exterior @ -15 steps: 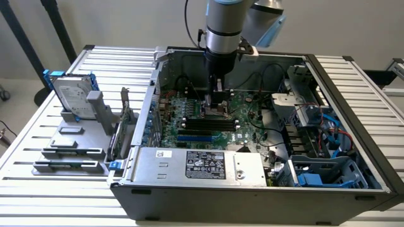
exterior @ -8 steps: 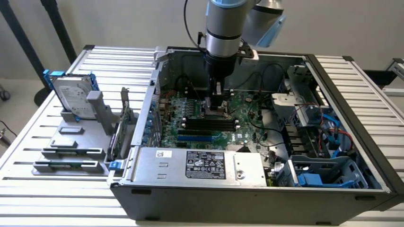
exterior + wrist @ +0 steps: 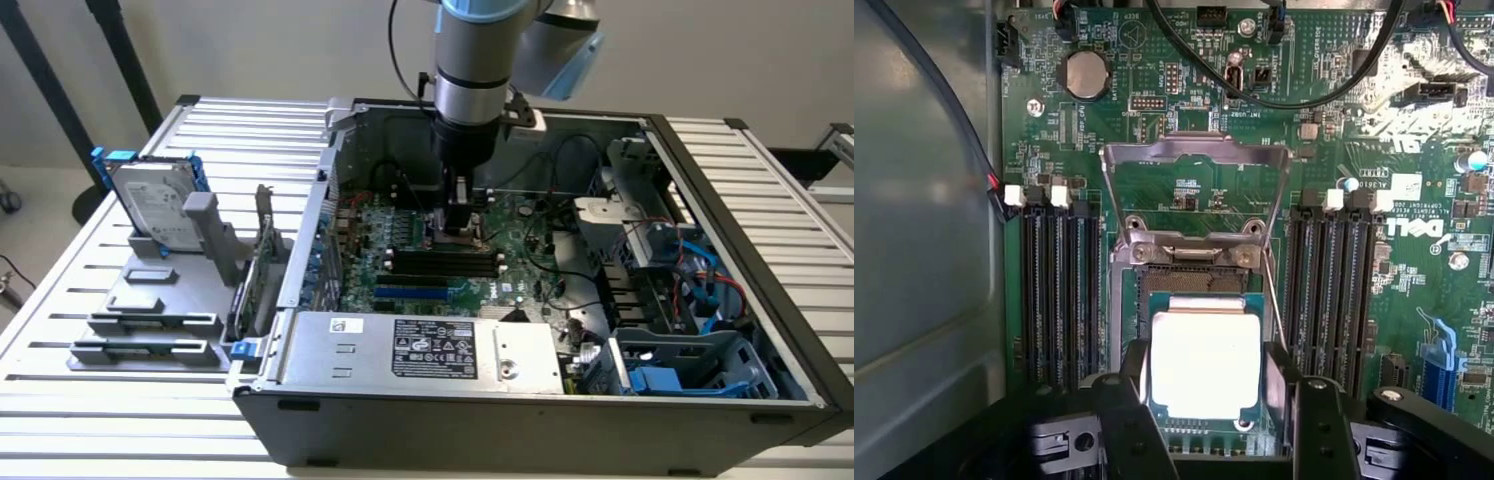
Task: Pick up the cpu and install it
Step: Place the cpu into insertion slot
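**Open computer case [image 3: 534, 425] on slatted table [image 3: 80, 420], contents listed near to far**

1. Power supply [image 3: 427, 348]: a grey labelled box is being carried along the near wall of the case.
2. Blue drive trays [image 3: 667, 380]: these are being housed in the near corner on the exterior view's right, well apart from the work.
3. Grey fixture [image 3: 147, 320]: it is being kept outside the case, on the exterior view's left. A hard drive [image 3: 150, 205] with blue brackets is being held upright at its far end.
4. Motherboard [image 3: 514, 225]: the green board is being shown flat on the case floor. Black memory slots [image 3: 434, 262] are being seen just near of the gripper.
5. Gripper [image 3: 1219, 400]: it is being held low over the middle of the board, with its jaws being kept wide. One black finger [image 3: 1122, 410] is being seen just beside one edge of the chip, and the other is standing against the opposite edge. The chip is being held up in the gripper.
6. Cpu [image 3: 1206, 365]: the silvery square is being seen held flat above the board, between the two fingers.
7. Load plate [image 3: 1194, 160]: the metal frame is being held swung open on the socket's far side, clear of the chip. More memory slots [image 3: 1059, 290] are being seen flanking the socket on both sides.
8. Black cables [image 3: 1274, 90]: these are being draped across the board beyond the plate, near a coin battery [image 3: 1086, 73].
9. Arm [image 3: 474, 60]: it is being lowered into the case from above, and the socket area is being hidden by it in the exterior view.
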### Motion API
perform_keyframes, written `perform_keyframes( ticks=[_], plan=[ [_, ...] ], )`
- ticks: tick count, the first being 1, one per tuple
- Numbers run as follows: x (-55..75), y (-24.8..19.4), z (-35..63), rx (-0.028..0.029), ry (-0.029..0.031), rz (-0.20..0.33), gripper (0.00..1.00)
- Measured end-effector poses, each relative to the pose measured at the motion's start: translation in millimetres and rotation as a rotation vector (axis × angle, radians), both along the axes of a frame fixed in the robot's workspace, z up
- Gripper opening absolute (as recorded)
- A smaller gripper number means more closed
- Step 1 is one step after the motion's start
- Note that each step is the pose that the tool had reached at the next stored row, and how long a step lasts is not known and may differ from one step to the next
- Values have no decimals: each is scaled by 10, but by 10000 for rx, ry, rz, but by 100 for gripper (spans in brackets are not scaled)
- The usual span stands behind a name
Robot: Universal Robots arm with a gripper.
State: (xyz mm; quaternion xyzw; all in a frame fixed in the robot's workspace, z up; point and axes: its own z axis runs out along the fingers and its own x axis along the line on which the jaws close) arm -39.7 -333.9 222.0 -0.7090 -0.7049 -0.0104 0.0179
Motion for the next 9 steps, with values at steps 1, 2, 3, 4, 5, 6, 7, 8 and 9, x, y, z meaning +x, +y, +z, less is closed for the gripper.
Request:
perform_keyframes(
  ticks=[1, 2, 3, 4, 5, 6, 7, 8, 9],
  plan=[
    [2, 0, -10, 0, 0, -23, 55],
    [2, 0, -23, -1, 1, -63, 55],
    [2, 0, -37, -1, 1, -106, 55],
    [3, 0, -48, 0, 1, -138, 55],
    [3, 0, -53, 0, 1, -154, 55],
    [2, -1, -53, -2, 1, -156, 55],
    [3, -1, -54, -3, 2, -158, 55],
    [5, 0, -54, -3, 2, -158, 55],
    [7, 1, -55, -1, 1, -157, 55]
  ],
)
